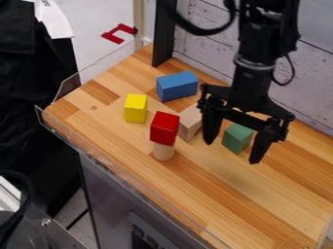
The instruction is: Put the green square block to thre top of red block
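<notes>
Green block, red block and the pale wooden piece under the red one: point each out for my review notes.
Green block [234, 141], camera view, its side face.
Red block [162, 134], camera view, its side face.
Pale wooden piece [164, 152], camera view, its side below the red block.

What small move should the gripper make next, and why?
Probably the gripper should lower slightly around the green block before closing: its fingers stand open, the block shows between them in this view, and nothing is gripped yet.
</notes>
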You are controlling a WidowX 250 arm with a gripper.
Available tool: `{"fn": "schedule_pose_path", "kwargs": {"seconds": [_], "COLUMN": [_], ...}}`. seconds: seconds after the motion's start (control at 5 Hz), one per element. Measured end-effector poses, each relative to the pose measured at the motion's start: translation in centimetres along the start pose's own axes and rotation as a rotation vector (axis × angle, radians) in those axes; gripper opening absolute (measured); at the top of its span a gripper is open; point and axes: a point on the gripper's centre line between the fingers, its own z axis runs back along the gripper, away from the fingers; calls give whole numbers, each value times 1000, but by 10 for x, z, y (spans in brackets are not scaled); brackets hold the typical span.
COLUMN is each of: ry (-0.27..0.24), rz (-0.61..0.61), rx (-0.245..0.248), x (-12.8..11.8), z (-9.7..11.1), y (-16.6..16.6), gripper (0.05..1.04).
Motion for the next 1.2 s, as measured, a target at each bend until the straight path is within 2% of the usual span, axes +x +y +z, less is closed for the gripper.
{"fn": "schedule_pose_path", "kwargs": {"seconds": [0.2, 0.4, 0.8, 1.2], "ry": [-3, -30, -19, -32], "rz": [-72, -143, -153, -139], "rx": [11, 30, 31, 22], "x": [9, 21, 25, 30], "z": [-6, -9, -13, -10], "y": [1, 1, 5, 13], "gripper": [999, 1000, 1000, 999]}}
